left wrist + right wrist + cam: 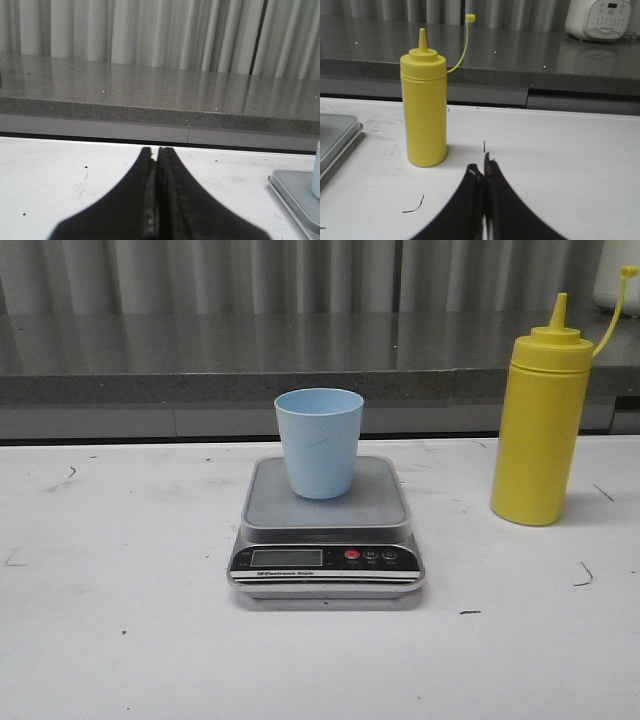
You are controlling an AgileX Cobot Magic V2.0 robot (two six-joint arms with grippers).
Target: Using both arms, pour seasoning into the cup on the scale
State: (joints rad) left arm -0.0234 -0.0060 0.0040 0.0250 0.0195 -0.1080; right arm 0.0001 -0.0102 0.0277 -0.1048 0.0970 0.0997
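The blue cup sits on the scale, the yellow bottle stands upright nearby on the table with its cap off, and the left claw and right claw are pressed together, holding nothing, so this fits before pouring or after.

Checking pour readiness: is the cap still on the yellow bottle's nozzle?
No. In the front view the yellow bottle stands with its nozzle bare, and the small cap hangs off to the side on its tether.
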